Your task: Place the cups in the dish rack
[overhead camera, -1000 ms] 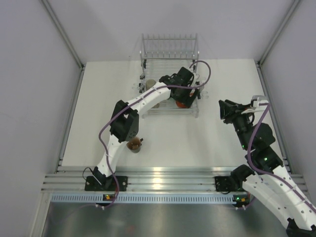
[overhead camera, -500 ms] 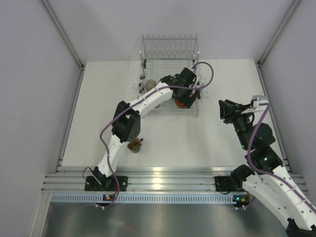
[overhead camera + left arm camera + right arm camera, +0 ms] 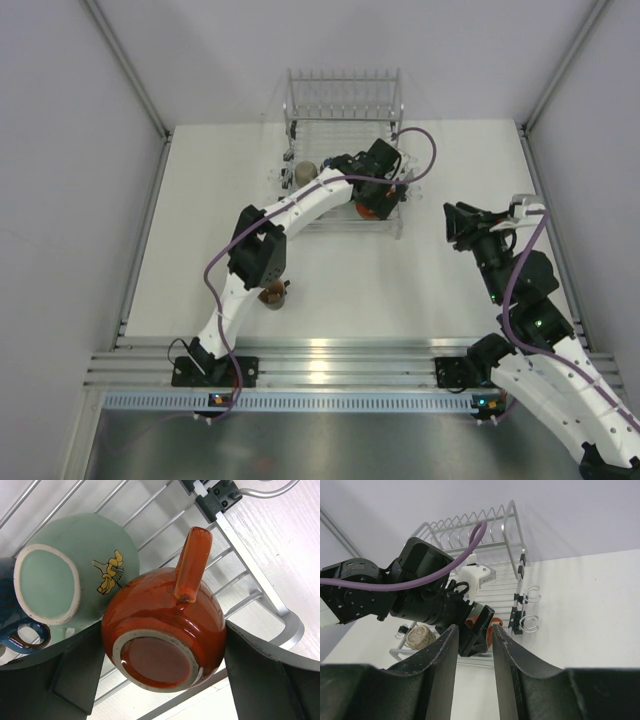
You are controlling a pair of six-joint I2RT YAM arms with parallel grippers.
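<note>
The dish rack (image 3: 343, 228) stands at the table's far middle, tines at its far end. My left gripper (image 3: 372, 200) reaches into its near right corner. In the left wrist view both fingers press the sides of an upside-down orange-brown cup (image 3: 165, 630), handle pointing away, over the rack wires (image 3: 260, 580). Beside it lie an upside-down mint-green cup (image 3: 85, 545) and a dark blue cup (image 3: 20, 635). A beige cup (image 3: 304, 169) sits at the rack's left side. A brownish cup (image 3: 272, 295) stands on the table, partly under the left arm. My right gripper (image 3: 452, 225) hangs open and empty.
Two clip hooks (image 3: 532, 594) stick out from the rack's right side. Metal rails (image 3: 330, 360) run along the near table edge by the arm bases. Grey walls and slanted frame posts (image 3: 130, 70) close in both sides.
The left wrist has turned slightly in place over the rack, and its purple cable has swung along. The right arm has stayed still.
</note>
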